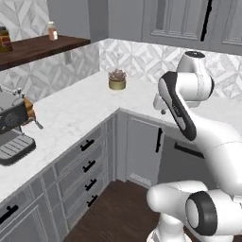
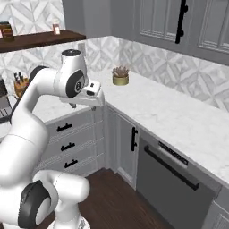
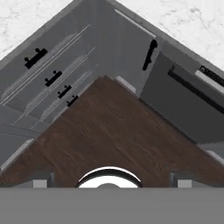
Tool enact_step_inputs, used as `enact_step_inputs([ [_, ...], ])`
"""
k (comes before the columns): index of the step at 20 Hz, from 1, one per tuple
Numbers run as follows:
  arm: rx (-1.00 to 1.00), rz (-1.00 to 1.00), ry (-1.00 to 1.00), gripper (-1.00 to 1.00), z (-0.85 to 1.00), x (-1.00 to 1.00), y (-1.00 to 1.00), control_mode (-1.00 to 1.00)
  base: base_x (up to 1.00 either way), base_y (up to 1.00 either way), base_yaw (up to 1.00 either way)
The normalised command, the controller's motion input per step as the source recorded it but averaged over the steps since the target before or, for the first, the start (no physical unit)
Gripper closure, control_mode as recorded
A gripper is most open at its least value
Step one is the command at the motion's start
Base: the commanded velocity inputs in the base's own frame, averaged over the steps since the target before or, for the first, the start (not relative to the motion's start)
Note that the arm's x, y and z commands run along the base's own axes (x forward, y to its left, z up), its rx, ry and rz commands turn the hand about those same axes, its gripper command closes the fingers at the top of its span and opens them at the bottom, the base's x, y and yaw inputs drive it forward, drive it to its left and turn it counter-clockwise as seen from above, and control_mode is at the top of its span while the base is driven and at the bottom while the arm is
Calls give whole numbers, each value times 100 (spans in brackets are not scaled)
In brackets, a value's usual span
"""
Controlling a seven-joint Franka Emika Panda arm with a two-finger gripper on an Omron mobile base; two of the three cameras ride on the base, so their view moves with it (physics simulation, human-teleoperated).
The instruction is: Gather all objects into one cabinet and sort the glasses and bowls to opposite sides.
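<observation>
Dark-brown wooden shelf [image 1: 42,47] hangs on the patterned wall at upper left, thick slab, long axis along that wall above the table [image 1: 85,111], carrying a small bottle [image 1: 52,31] and a dark jar [image 1: 5,40]. Tool [image 2: 91,96] spread wide, empty, touching nothing, aimed down at the wood floor [image 3: 113,131] in the cupboard corner.

Potted plant [image 1: 117,79] on counter [image 1: 80,111] corner; shelf [image 1: 42,46] above left.

White marble desk [image 1: 80,113] is carrying a small potted succulent [image 1: 117,79] in the corner, with an espresso machine [image 1: 12,127] sitting at its left end.
</observation>
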Motion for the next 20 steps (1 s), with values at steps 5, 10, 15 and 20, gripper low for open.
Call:
enact_step_inputs([
  [5,0,0,0,-100,0,0,0,100,16,0,71],
  [10,0,0,0,-100,0,0,0,100,25,0,70],
  [15,0,0,0,-100,0,0,0,100,60,-2,69],
  [20,0,0,0,-100,0,0,0,100,95,-9,39],
])
